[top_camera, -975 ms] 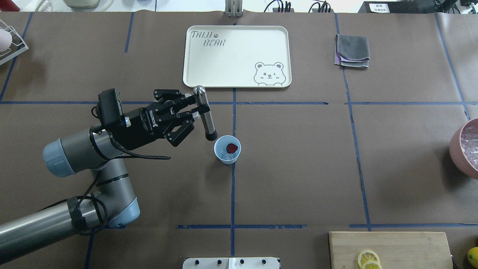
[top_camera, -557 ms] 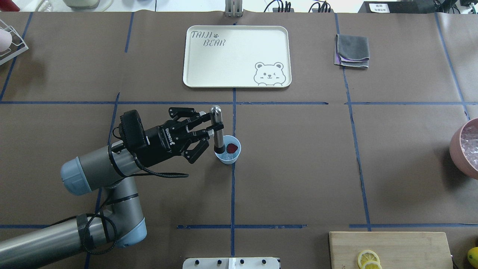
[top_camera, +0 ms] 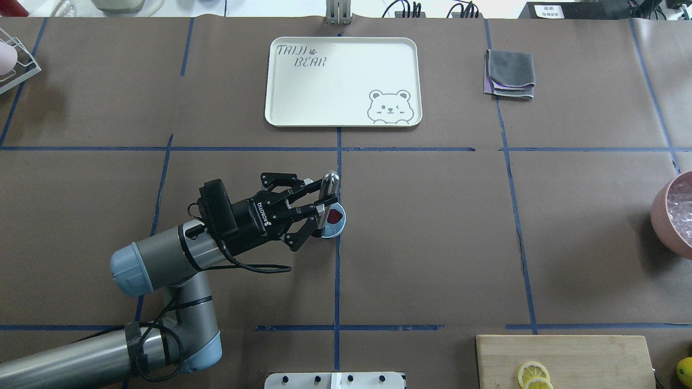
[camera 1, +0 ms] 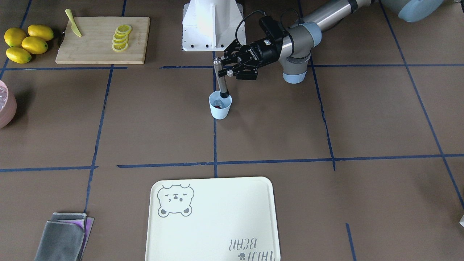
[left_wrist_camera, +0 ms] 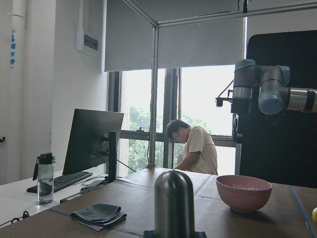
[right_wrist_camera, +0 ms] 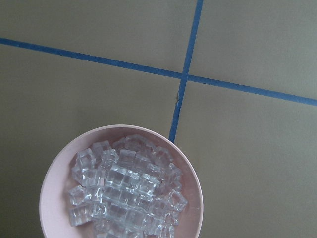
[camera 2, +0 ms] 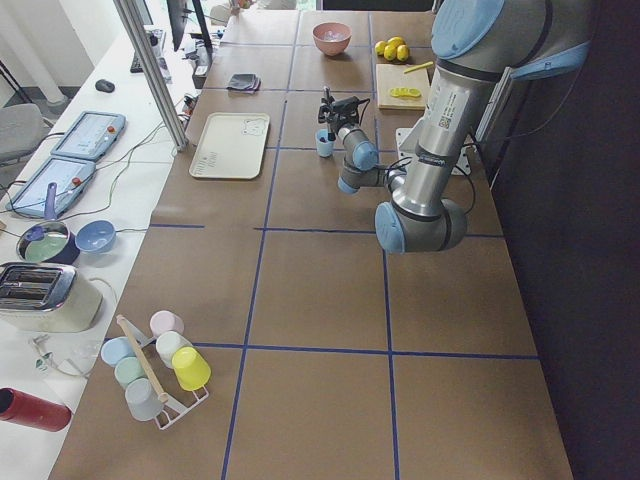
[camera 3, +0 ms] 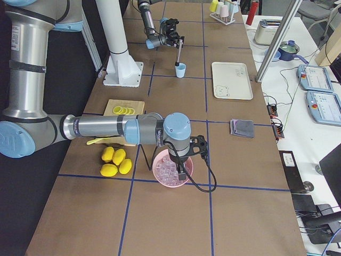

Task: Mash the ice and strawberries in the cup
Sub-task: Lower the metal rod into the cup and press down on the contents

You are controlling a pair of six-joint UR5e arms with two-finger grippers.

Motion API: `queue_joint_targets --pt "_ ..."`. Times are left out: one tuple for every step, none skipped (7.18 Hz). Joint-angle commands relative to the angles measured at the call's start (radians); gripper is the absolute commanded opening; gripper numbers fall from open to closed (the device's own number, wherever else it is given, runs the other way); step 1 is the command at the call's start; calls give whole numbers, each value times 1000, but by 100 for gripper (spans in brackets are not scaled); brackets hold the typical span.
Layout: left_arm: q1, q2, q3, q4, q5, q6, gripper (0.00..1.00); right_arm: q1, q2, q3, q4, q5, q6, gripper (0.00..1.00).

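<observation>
The pale-blue cup (top_camera: pixel 339 228) stands at the table's middle on a blue tape line, also seen in the front view (camera 1: pixel 220 111). One dark-red strawberry (top_camera: pixel 335 217) lies inside it. The ice in the cup is hidden behind the tool. My left gripper (top_camera: pixel 320 203) (camera 1: pixel 227 71) is shut on a metal muddler (top_camera: pixel 328 186) (camera 1: pixel 220 78) (left_wrist_camera: pixel 174 203). The muddler stands nearly upright with its black tip inside the cup. My right gripper (camera 3: pixel 182 172) hangs over the pink bowl (camera 3: pixel 166 179); it is open.
The pink bowl (right_wrist_camera: pixel 52 186) (top_camera: pixel 670 216) full of ice cubes sits at the right edge. A cream bear tray (top_camera: pixel 281 116) lies behind the cup, with a grey folded cloth (top_camera: pixel 510 72) to its right. A cutting board (camera 1: pixel 98 50) holds lemon slices, beside whole lemons (camera 1: pixel 21 43).
My left gripper moved right and nearer and came down with the muddler. The muddler swung from slanted to nearly upright, and its tip went into the cup.
</observation>
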Motion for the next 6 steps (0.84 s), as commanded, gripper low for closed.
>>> queue_joint_targets --pt "1 -46 16 25 15 -1 0 0 -1 0 0 0 0 100" --pt "0 -63 2 48 16 -2 0 0 0 -2 0 -1 0 100" --pt "0 -72 -10 74 16 -4 0 1 0 -2 0 -1 0 100" --pt "-2 -61 -9 72 16 1 0 0 0 -2 0 -1 0 100" --pt "-10 -60 -4 71 16 1 0 0 0 -2 0 -1 0 100" --pt "-31 -60 -2 71 15 1 0 0 -1 -2 0 -1 0 100"
